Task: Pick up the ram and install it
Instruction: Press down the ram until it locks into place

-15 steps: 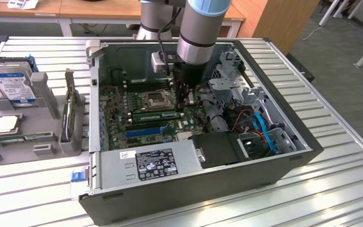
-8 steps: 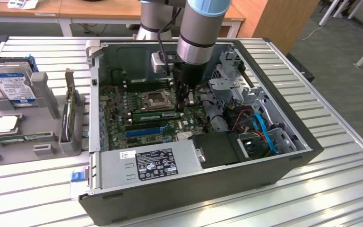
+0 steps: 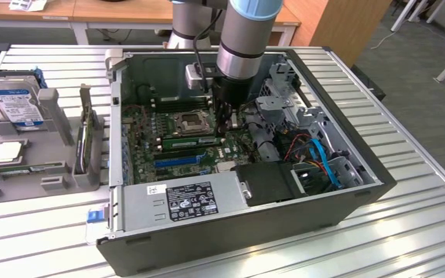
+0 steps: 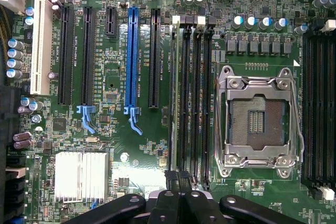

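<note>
1. The tabletop (image 3: 408, 191), a slatted metal surface, carries an open computer case (image 3: 346, 202) lying on its side with the motherboard (image 3: 149, 130) facing up.
2. The robot arm (image 3: 245, 40) reaches down into the case from above, near the middle of the board.
3. A grey power supply (image 3: 183, 200) sits along the near edge of the case, with a black drive cage just to the exterior view's right of it.
4. To the exterior view's left of the case, a grey parts holder (image 3: 53, 116) stands on the tabletop and holds a hard drive (image 3: 14, 101) upright.
5. On the board, the empty processor socket (image 4: 257, 121) lies beside a bank of black memory slots (image 4: 202, 103), and a long blue slot (image 4: 131, 59) lies a few slots further over.
6. The gripper (image 4: 178, 182) is closed, its fingertips pressed together directly over the memory slots.
7. The ram (image 4: 173, 98) stands edge-on in the outermost memory slot, on the blue slot's side, a thin green strip running the slot's length. One end of it lies just beside the gripper's fingertips; whether they touch it cannot be told.
</note>
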Available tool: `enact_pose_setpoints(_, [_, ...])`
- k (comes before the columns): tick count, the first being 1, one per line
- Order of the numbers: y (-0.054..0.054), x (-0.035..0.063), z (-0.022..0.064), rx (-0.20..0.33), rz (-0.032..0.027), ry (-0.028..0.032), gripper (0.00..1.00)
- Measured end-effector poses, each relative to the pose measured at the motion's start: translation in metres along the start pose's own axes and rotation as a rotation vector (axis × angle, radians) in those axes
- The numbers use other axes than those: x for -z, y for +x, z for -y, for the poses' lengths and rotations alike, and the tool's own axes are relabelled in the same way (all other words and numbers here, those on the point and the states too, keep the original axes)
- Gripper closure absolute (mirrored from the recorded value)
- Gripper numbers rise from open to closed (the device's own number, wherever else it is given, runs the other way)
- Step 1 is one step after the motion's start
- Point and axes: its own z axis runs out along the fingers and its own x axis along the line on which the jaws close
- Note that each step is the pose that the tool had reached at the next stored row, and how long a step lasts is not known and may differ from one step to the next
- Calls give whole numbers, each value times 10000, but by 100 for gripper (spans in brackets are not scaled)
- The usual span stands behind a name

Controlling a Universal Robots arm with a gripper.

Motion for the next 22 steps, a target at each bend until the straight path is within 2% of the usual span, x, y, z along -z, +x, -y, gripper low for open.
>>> enact_pose_setpoints(7, [0,4,0,-1,3,0,90])
enact_pose_setpoints(17, [0,160,-7,-1,-2,-4,90])
enact_pose_setpoints(22, [-1,183,-7,-1,2,-3,90])
